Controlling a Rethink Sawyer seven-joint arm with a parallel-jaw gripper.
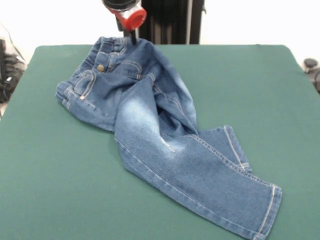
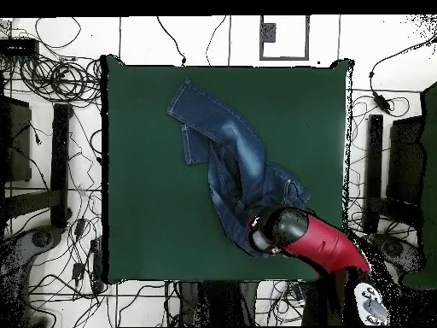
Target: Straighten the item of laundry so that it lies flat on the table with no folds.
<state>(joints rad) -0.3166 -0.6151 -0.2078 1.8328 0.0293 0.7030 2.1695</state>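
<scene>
**On the green table: crumpled jeans with the gripper at the waistband**

At the centre of the table (image 1: 45, 175), in the front view, lies the item of laundry (image 1: 150, 135), a small pair of blue jeans. Its waistband (image 1: 107, 47), with a brass button (image 1: 100, 67), sits toward 11 o'clock near the far edge; the legs run toward 5 o'clock, ending in a hem (image 1: 270, 210) close to the near edge. The garment is not flat: the two legs are twisted one over the other, the hip area is bunched, and a second leg end (image 1: 235, 147) pokes out from under the upper leg at about 4 o'clock. The gripper (image 1: 131, 34) hangs at 12 o'clock, right at the waistband's far edge, below a red and black wrist (image 1: 131, 17). Whether its claw is spread, pressed together, or pinching denim cannot be told; only a dark tip shows. In the overhead view the arm (image 2: 320, 239) covers the waistband end.

Judged step: taking hold at the waistband, early in the task. The next move likely calls for a firm grip there and a pull away from the hems, so the legs untwist
</scene>
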